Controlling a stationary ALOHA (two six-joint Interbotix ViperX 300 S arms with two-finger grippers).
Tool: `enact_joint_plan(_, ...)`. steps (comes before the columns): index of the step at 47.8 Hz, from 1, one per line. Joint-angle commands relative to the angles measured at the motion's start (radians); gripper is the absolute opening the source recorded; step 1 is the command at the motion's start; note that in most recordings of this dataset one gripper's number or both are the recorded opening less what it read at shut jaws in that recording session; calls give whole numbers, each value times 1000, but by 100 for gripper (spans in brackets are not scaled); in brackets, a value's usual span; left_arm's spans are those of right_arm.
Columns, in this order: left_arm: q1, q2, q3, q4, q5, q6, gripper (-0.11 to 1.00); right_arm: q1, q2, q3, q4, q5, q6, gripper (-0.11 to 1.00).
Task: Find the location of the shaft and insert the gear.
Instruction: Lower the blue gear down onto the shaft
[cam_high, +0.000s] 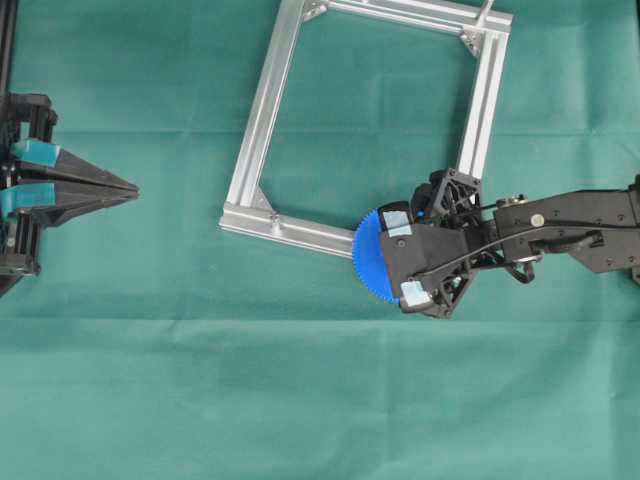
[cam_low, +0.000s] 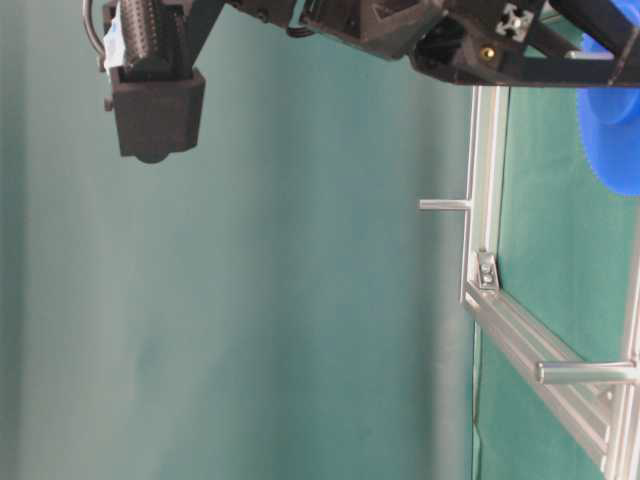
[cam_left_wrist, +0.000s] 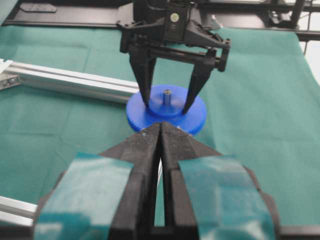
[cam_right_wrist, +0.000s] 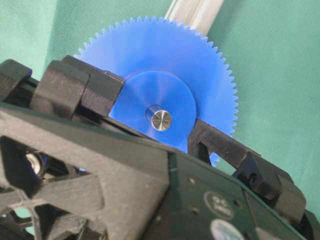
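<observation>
Right hand (cam_right_wrist: 160, 131) straddles flat gear (cam_right_wrist: 165, 75) (shaft (cam_right_wrist: 161, 120) upright through hub).

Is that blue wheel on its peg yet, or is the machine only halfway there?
Nearly finished, it seems. The gear already sits over the shaft, whose silvery tip shows through the centre hole. The right gripper has its fingers either side of the hub; whether they press it, I cannot tell. What looks left is letting go and backing away. The left gripper is shut and waits far off, beside the aluminium frame.
</observation>
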Motion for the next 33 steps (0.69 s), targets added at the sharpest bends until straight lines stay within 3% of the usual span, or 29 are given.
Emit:
enact_joint_plan(1, 0, 9, -14, 0, -6, 0, 1, 3, -3, -9, 2, -9, -3, 70)
enact_joint_plan(29, 0, 9, -15, 0, -2, 0, 1, 5, -32, -46, -11, 11, -17, 70)
enact_joint_plan(33, 0, 9, -15, 0, -2, -2, 1, 5, -41, -46, -20, 25, -17, 83)
